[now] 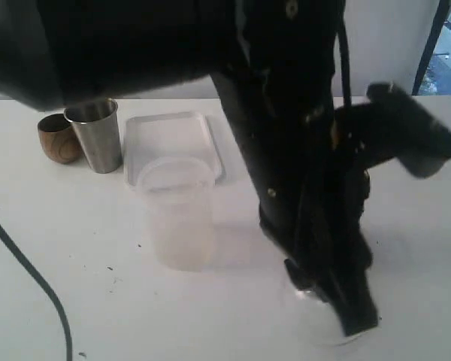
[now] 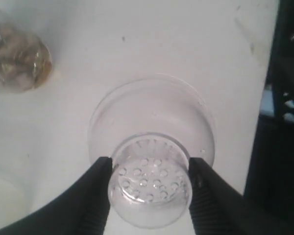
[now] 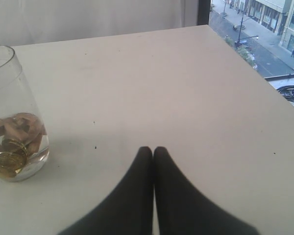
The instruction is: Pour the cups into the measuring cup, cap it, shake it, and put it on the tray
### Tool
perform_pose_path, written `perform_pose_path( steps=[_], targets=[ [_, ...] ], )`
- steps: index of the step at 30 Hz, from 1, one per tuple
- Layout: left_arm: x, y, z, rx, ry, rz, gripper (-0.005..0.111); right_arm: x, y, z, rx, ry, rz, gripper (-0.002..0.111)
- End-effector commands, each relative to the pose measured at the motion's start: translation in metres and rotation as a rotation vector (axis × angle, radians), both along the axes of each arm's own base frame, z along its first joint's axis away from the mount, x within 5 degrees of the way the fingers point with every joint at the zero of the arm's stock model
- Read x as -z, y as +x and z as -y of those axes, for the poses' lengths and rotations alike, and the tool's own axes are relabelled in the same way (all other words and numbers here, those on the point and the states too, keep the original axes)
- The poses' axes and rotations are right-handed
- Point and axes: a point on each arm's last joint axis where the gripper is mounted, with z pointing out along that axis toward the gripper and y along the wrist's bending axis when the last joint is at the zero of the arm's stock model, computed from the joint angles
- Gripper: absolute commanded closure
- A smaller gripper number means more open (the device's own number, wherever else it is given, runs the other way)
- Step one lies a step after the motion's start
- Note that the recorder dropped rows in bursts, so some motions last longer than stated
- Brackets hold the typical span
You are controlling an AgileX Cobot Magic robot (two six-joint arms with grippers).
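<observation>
My left gripper (image 2: 150, 166) is shut on a clear perforated cap (image 2: 152, 183), one black finger on each side of it. The cap's wider clear skirt (image 2: 152, 110) spreads below over the white table. In the exterior view this gripper (image 1: 338, 308) has reached down at the front right. A clear vessel with coins and brown pieces in it, taken as the measuring cup (image 3: 12, 132), stands apart nearby (image 2: 14, 63); no scale shows. My right gripper (image 3: 153, 149) is shut and empty above bare table. The steel tumbler (image 1: 96, 135), the wooden cup (image 1: 58, 138) and the white tray (image 1: 173, 139) stand at the back left.
A frosted, unmarked plastic tumbler (image 1: 178, 214) stands in front of the tray. A black cable (image 1: 30, 274) runs across the table's front left. The table's edge (image 3: 264, 78) lies beyond my right gripper, with a window behind it. The black left arm (image 1: 286, 150) blocks the middle.
</observation>
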Motion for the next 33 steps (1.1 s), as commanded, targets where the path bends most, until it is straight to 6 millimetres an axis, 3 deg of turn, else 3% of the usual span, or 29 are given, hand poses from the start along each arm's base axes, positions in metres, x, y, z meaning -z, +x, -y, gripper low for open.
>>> perform_pose_path(
  steps=[1,9,14,16,24,28,33],
  targets=[
    [0.035,0.003,-0.010,-0.026,0.143,0.017,0.107,0.000,0.000,0.000,0.001,0.000,0.009,0.108],
    [0.089,0.006,-0.002,-0.032,0.165,0.002,0.107,0.000,0.000,0.000,0.001,0.000,0.009,0.108],
    [0.091,0.010,0.008,-0.039,0.078,0.035,0.105,0.000,0.000,0.000,0.001,0.000,0.009,0.108],
    [0.090,0.010,0.008,-0.039,0.075,0.036,0.097,0.000,0.000,0.000,0.001,0.000,0.009,0.108],
    [0.094,0.013,0.007,-0.036,0.106,0.063,0.045,0.000,0.000,0.000,0.001,0.000,0.009,0.108],
    [0.093,0.014,0.008,-0.036,0.096,0.069,0.035,0.000,0.000,0.000,0.001,0.000,0.009,0.108],
    [0.092,0.013,0.005,-0.041,0.130,0.060,0.036,0.000,0.000,0.000,0.001,0.000,0.009,0.108]
  ],
)
